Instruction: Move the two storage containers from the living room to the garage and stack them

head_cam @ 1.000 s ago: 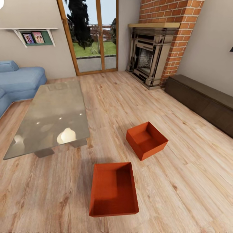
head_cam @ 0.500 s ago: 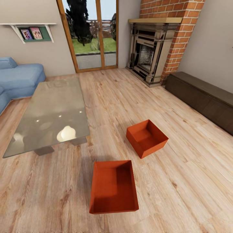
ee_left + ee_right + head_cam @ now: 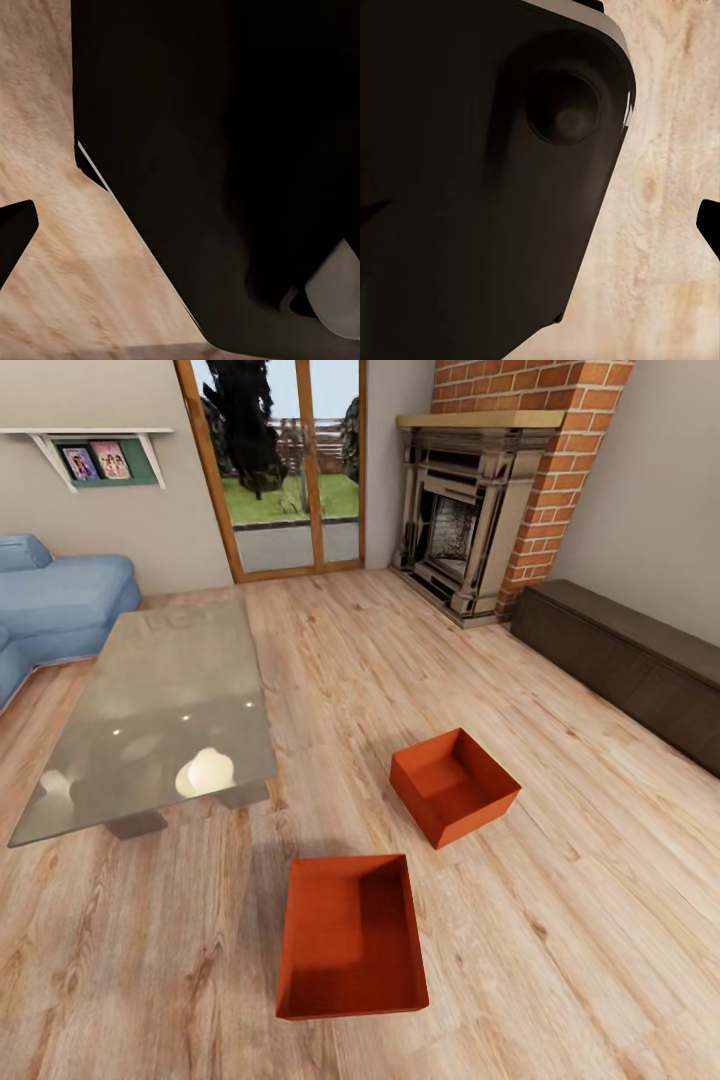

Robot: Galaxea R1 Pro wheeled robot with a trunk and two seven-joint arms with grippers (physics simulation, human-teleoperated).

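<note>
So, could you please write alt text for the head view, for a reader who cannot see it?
Two orange-red open storage containers sit on a light wood plank floor, one near and one farther to the right. A glass-topped table stands on the left, with a blue sofa, patio doors and a brick fireplace behind.

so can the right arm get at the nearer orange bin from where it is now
Probably, once it reaches out. The nearer storage container lies open-topped on the wood plank floor just ahead, apart from the farther storage container and the glass-topped table, with nothing over it. The arm itself is not extended toward it yet.
</note>
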